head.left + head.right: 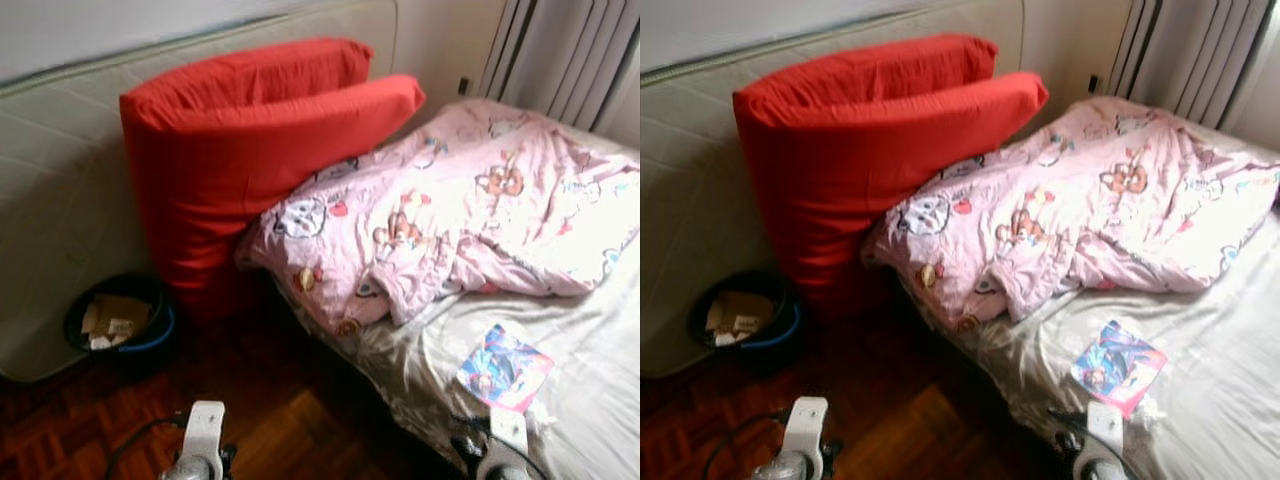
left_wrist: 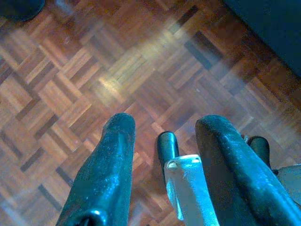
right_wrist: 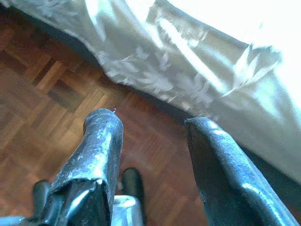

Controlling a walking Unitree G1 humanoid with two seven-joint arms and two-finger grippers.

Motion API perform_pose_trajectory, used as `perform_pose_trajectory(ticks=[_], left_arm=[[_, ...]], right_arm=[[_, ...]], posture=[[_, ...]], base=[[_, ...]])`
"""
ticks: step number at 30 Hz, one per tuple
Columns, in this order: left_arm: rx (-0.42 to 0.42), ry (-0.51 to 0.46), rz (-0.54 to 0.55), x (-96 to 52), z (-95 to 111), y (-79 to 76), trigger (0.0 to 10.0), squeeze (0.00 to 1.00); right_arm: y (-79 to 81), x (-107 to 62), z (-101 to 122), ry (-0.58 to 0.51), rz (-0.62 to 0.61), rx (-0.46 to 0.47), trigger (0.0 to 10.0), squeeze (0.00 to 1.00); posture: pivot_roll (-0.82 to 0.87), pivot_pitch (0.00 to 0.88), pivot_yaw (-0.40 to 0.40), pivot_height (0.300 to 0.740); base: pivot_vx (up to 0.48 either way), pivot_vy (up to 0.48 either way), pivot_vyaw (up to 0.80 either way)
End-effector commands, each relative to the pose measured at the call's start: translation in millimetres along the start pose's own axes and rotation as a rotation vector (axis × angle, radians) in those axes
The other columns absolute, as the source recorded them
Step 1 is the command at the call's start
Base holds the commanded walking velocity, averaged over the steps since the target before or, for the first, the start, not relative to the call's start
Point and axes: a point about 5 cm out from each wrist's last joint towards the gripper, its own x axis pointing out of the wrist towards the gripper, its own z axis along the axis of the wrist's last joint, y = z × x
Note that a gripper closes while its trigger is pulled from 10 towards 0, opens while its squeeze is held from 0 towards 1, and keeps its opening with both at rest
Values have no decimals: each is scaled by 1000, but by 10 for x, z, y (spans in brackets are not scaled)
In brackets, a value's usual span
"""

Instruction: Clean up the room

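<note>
Your nearest piece of clutter is the colourful packet point(image 1: 504, 367) lying flat on the bed point(image 1: 590, 400), near its edge, just below the crumpled pink duvet point(image 1: 450, 215). It sits just ahead of your right hand point(image 3: 150, 136), which hangs low beside the bed's draped sheet with its fingers spread and empty — so that arm looks the nearer one. Your left hand point(image 2: 162, 141) hangs over the parquet floor point(image 2: 70, 84), also spread and empty — well apart from the packet. Its long axis runs diagonally toward the bed's edge.
</note>
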Motion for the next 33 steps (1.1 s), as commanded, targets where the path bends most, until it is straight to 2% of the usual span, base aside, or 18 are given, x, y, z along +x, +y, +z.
perform_pose_trajectory(ticks=[1, 13, 18, 24, 29, 33], left_arm=[[-10, 5, 3, -2, -9, 24, 10000, 0], [-28, 13, 11, -2, -16, 26, 10000, 0], [-14, 20, 14, -1, -18, 30, 10000, 0], [-8, 22, 12, -2, -23, 32, 10000, 0], [-4, 23, 11, -4, -32, 32, 10000, 0], [5, 18, 9, -4, -29, 32, 10000, 0]], right_arm=[[-38, -7, -28, 16, -10, -4, 10000, 0], [-38, -6, -24, 19, -10, -9, 10000, 0], [-37, -6, -23, 21, -8, -12, 10000, 0], [-36, -7, -28, 21, -8, -15, 10000, 0], [-38, -9, -38, 24, -7, -20, 10000, 0], [-37, -9, -41, 25, -6, -23, 10000, 0]], posture=[[-47, 0, 10, 740], [-46, 0, 11, 740], [-46, 0, 11, 740], [-48, 0, 10, 740], [-50, 0, 10, 740], [-50, 0, 10, 740]], base=[[0, 0, -800], [0, 0, -800], [0, 351, -800], [0, 0, -800], [0, 368, -800], [0, 0, -800]])
